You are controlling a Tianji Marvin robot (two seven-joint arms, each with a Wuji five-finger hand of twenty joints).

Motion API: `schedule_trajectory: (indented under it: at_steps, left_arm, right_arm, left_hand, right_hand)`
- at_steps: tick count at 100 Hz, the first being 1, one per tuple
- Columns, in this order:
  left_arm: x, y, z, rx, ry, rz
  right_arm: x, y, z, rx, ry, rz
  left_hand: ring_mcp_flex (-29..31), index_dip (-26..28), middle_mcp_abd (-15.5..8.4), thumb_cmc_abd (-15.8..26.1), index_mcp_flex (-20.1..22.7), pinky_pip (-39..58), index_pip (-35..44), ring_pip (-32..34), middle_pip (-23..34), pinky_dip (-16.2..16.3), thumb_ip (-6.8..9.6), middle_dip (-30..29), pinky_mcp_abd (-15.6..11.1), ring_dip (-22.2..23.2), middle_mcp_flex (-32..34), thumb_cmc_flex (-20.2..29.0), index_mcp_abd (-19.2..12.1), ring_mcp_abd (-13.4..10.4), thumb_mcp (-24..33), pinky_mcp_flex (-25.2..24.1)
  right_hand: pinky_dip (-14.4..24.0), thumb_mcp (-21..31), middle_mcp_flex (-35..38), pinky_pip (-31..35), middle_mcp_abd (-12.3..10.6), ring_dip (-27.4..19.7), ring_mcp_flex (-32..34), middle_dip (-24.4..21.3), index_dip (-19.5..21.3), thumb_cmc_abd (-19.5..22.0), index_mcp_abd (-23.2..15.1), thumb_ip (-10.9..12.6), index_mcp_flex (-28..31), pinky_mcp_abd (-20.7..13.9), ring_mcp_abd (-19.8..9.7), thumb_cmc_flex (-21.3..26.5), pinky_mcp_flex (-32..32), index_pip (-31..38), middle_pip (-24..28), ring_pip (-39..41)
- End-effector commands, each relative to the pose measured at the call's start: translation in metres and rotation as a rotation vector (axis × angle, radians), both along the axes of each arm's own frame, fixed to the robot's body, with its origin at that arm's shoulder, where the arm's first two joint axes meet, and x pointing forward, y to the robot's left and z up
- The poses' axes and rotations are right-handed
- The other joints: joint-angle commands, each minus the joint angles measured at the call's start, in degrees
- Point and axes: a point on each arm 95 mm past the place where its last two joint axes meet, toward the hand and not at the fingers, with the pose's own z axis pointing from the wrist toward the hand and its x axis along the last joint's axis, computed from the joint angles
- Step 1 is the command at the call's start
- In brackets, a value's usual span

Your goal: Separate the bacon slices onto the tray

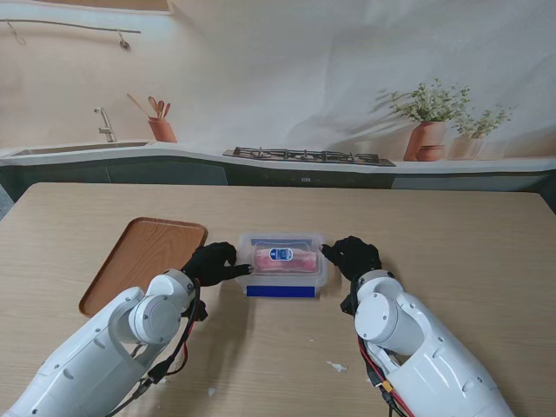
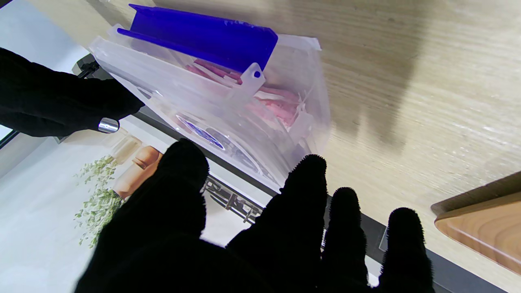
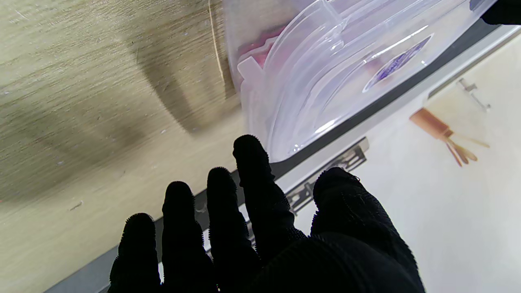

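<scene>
The bacon slices (image 1: 282, 259) lie stacked inside a clear plastic box (image 1: 246, 262) with a blue latch (image 1: 281, 291) on the side nearest me, sitting at the middle of the desk (image 1: 452, 234). The wooden tray (image 1: 109, 274) waits at about nine o'clock from the box, just beside it and bare.

The left robot hand (image 1: 212, 262) sits at the box's nine o'clock end and the right robot hand (image 1: 351, 256) at its three o'clock end. Both have fingers spread and grasp nothing; in the wrist views the fingertips hover close to the box walls, though contact cannot be confirmed.

The box looks light, thin-walled and smooth, so it would probably slide or flex if squeezed hard; bracing it at both short ends seems sensible. The lid (image 2: 211, 118) appears closed, and the latch at six o'clock is the likely place to start opening it. The slices themselves are probably soft, limp and greasy, clinging together, so each is best pinched at an edge and peeled off slowly.
</scene>
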Motion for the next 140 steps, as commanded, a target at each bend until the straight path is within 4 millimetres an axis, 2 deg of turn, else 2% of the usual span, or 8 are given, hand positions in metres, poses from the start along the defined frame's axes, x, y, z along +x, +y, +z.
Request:
schedule_trajectory:
  at_steps: [1,12,20,41,67,78,120,140]
  left_arm:
    - [-0.009,-0.025,-0.003,-0.034,0.034,-0.061]
    - [-0.009,-0.028,-0.002,-0.037,0.033,-0.069]
    - [-0.01,-0.03,-0.001,-0.046,0.036,-0.068]
    - [-0.01,-0.032,0.001,-0.058,0.03,-0.075]
    - [-0.009,-0.026,0.002,-0.038,0.012,-0.067]
    - [-0.008,-0.024,0.003,-0.043,0.017,-0.053]
    - [-0.005,-0.03,0.016,-0.097,-0.01,-0.06]
    - [-0.006,-0.029,0.015,-0.083,-0.005,-0.067]
  right_arm:
    - [-0.003,0.004,-0.004,0.009,0.012,0.007]
    - [-0.003,0.004,-0.004,0.009,0.008,0.006]
    - [-0.003,0.003,-0.004,0.005,0.006,0.006]
    - [-0.004,0.003,-0.004,0.0,0.007,0.002]
    - [-0.005,0.006,-0.006,-0.018,0.046,0.022]
    - [-0.006,0.008,-0.004,-0.023,0.035,0.035]
    - [-0.006,0.014,0.014,-0.007,-0.019,0.085]
    - [-0.006,0.014,0.015,-0.005,-0.025,0.079]
  left_hand:
    - [-0.83,-0.9,-10.09,0.54,1.84,-2.42,-1.01,-0.97,-1.04,0.87,2.05,-1.5,-1.11,-1.16,-0.6,0.48,-22.42,-1.64,0.43,-0.68]
    - [-0.39,-0.83,-10.22,0.61,1.5,-3.36,-1.01,-2.73,-1.26,1.14,2.05,-1.71,-1.3,-2.91,-0.64,0.36,-22.76,-1.0,0.49,-0.48]
    - [-0.18,-0.76,-10.29,0.61,1.52,-3.91,-0.87,-2.96,-1.45,0.95,2.05,-1.85,-1.28,-3.35,-0.43,0.41,-22.89,-1.63,0.5,-0.59]
    - [0.2,-0.64,-10.44,0.77,0.38,-4.67,-0.76,-3.1,-1.89,0.68,2.05,-2.1,-1.17,-4.18,-0.51,0.22,-23.72,-1.47,0.35,-0.42]
    - [-0.03,-0.48,-10.18,0.83,-1.2,-5.65,-0.38,-2.24,-1.87,0.58,2.1,-2.1,-1.16,-3.86,-1.27,0.26,-23.01,-1.44,0.12,-0.62]
    - [-0.19,-0.66,-10.07,0.81,-1.34,-5.92,-0.58,-2.35,-1.87,0.76,2.12,-2.11,-1.23,-3.86,-1.26,0.31,-22.18,-1.6,0.06,-0.57]
    - [0.15,-1.14,-10.44,1.02,-1.7,-6.21,-1.05,-2.69,-2.23,1.37,2.11,-2.31,-1.3,-4.2,-1.64,0.24,-22.33,-1.83,-0.15,-0.45]
    - [0.16,-1.15,-10.09,0.86,-1.22,-6.45,-0.87,-2.55,-2.19,1.42,2.13,-2.33,-1.19,-4.15,-1.39,0.41,-22.09,-1.78,-0.17,-0.47]
  right_hand:
    - [1.37,1.09,-0.97,-0.36,-0.86,0.4,0.23,0.39,0.55,-0.61,-1.89,2.14,-1.25,0.02,0.61,0.97,-0.69,-0.53,1.7,0.61]
    - [1.39,1.5,-1.03,-0.35,-0.99,0.41,0.19,0.39,0.42,-0.65,-2.04,2.08,-1.78,0.02,0.54,0.61,-0.7,-0.99,1.74,0.61]
    - [1.41,1.79,-1.15,-0.35,-0.9,0.41,0.23,0.38,0.2,-0.7,-2.07,2.03,-2.26,0.02,0.51,0.32,-0.7,-1.47,1.74,0.62]
    - [1.44,2.88,-0.92,-0.32,-0.6,0.43,0.33,0.38,-0.89,-0.95,-0.53,1.92,-2.1,0.09,0.78,-0.23,-0.62,-2.89,1.85,0.66]
    - [1.43,3.97,0.33,-0.3,-0.33,0.64,1.31,0.38,-1.12,-1.64,-0.05,1.83,0.07,0.22,1.33,-0.68,-0.44,-2.33,1.99,1.16]
    - [1.42,4.52,0.83,-0.28,-0.67,0.74,1.54,0.43,-1.06,-1.87,0.0,1.79,0.62,0.29,1.29,-0.88,-0.33,-2.0,2.08,1.35]
    - [1.27,7.25,0.74,-0.31,-1.23,0.84,1.8,0.55,-0.92,-2.7,-1.13,1.52,0.84,0.44,1.22,-2.21,0.05,-1.43,2.14,1.44]
    - [1.23,8.56,0.66,-0.27,-1.28,0.88,1.93,0.63,-0.79,-3.46,-1.11,1.47,0.87,0.6,1.23,-2.49,0.22,-1.17,2.27,1.49]
